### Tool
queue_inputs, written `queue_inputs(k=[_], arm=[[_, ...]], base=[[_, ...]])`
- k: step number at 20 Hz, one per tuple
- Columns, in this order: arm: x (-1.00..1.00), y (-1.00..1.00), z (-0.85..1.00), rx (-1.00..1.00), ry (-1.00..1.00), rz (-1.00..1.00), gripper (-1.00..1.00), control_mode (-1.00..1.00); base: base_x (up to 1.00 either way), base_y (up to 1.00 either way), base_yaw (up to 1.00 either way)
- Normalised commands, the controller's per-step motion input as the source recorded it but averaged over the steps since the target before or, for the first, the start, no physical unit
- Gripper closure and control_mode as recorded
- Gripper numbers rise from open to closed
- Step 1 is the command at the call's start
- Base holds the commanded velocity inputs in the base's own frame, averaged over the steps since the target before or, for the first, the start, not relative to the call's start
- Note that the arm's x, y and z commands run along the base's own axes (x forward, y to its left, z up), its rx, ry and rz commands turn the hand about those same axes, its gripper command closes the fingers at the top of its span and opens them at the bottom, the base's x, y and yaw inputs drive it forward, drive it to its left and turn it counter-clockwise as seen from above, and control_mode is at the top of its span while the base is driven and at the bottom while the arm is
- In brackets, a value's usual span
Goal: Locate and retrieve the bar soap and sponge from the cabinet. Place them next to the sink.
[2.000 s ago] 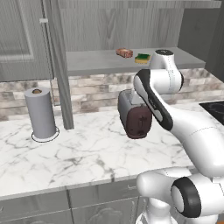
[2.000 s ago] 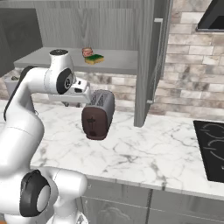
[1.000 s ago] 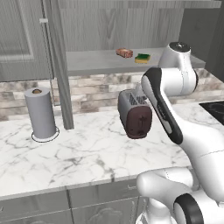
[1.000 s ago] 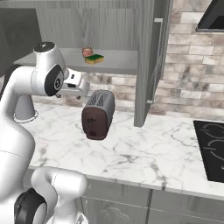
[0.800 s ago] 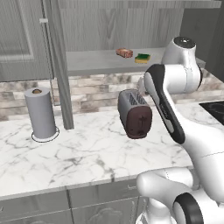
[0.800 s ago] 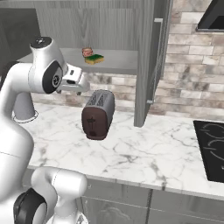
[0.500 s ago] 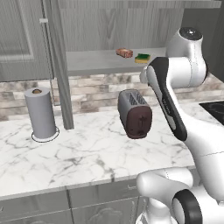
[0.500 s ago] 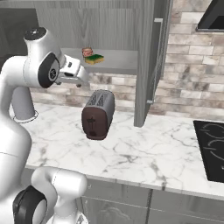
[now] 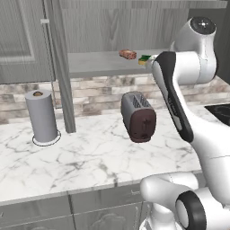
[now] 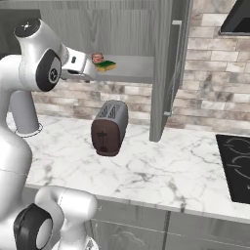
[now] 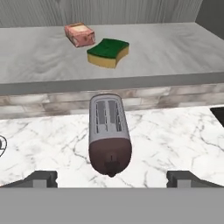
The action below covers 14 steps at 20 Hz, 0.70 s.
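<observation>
Your hand view resolves bar soap (image 11: 79,34) and sponge (image 11: 108,52) apart on cabinet (image 11: 175,48) shelf; gripper (image 11: 112,179) wide open, empty, shelf edge clear.

Soap (image 11: 79,34) & sponge (image 11: 108,52) lie on cabinet (image 9: 103,63) shelf, just beside each other; in hand view soap sits further back & left of sponge. Toaster (image 9: 138,117) stands on counter (image 9: 85,157) below shelf edge. Paper towel roll (image 9: 42,117) on counter, well left of toaster, w/ open cabinet door (image 9: 58,67) between them. Cooktop (image 10: 237,166) at counter's far right.
</observation>
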Motion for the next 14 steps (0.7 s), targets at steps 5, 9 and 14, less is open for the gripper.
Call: queue_inputs(k=[5, 9, 14], arm=[[0.26, -0.03, 0.03, 0.01, -0.03, -0.02, -1.0, -1.0], [0.35, -0.02, 0.0, -0.01, 0.0, -0.01, -1.0, -1.0], [0.5, 0.0, 0.07, -0.04, -0.05, 0.0, -1.0, -1.0]], base=[[0.0, 0.0, 0.0], [0.0, 0.0, 0.0], [0.0, 0.0, 0.0]])
